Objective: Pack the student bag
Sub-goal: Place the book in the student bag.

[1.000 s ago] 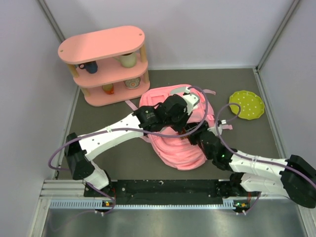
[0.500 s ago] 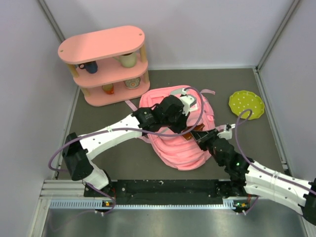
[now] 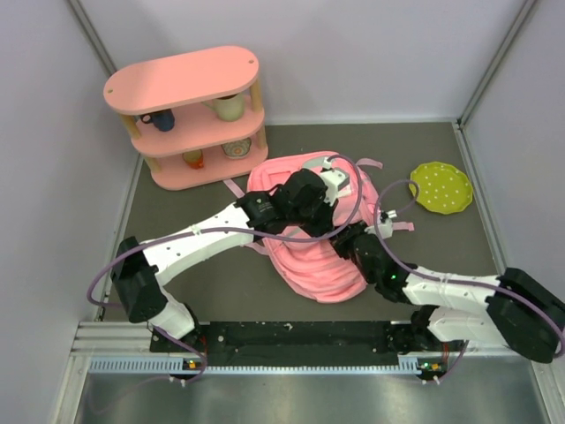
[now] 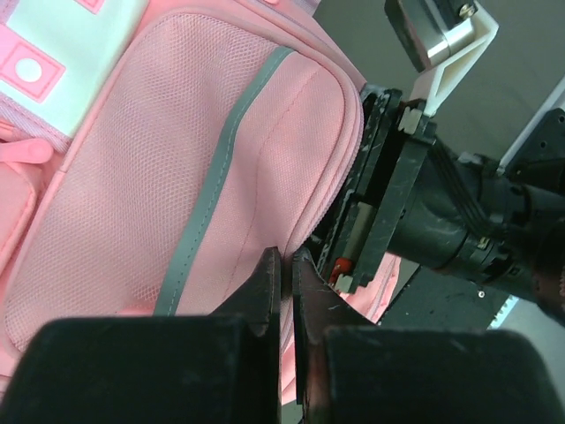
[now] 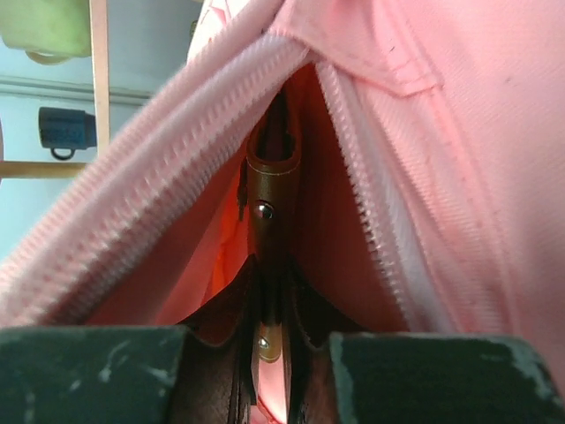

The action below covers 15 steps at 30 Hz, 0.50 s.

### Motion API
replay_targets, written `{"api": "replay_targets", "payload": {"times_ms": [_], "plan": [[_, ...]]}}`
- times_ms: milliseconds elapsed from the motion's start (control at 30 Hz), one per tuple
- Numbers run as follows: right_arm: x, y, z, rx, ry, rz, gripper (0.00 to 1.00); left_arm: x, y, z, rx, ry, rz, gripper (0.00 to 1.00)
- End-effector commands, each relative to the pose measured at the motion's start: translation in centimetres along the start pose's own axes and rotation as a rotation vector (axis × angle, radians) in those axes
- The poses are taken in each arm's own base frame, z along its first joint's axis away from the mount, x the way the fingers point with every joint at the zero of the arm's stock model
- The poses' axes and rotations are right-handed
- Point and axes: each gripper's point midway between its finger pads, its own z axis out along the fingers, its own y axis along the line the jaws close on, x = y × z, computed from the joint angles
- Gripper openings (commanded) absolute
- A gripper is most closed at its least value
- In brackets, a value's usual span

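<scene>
The pink student bag [image 3: 311, 265] lies in the middle of the table with its main zip open. My left gripper [image 3: 327, 221] is over it, jaws shut on the pink fabric edge of the opening [image 4: 284, 265]. My right gripper [image 3: 347, 237] is at the opening from the right. It is shut on a flat brown case [image 5: 272, 190] with a metal snap, and the case sits between the two zipper rows inside the bag [image 5: 459, 132]. The left wrist view shows the bag's mesh front pocket [image 4: 177, 177] and the right gripper [image 4: 388, 203] beside it.
A pink oval three-tier shelf [image 3: 185, 88] with several cups stands at the back left. A green dotted plate [image 3: 440, 186] lies at the right of the bag. Grey walls close in the table on three sides.
My right gripper has closed on the brown case in the bag's opening. My left gripper has kept its hold on the fabric.
</scene>
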Motion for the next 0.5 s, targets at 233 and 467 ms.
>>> {"api": "replay_targets", "payload": {"times_ms": [233, 467], "plan": [[0.5, 1.5, -1.0, -0.048, 0.073, -0.056, 0.58, -4.0, -1.5, -2.3, 0.075, -0.158, -0.04, 0.0], [-1.0, -0.4, -4.5, -0.01, 0.084, -0.096, 0.66, -3.6, -0.3, -1.8, 0.061, -0.164, -0.077, 0.0]]}}
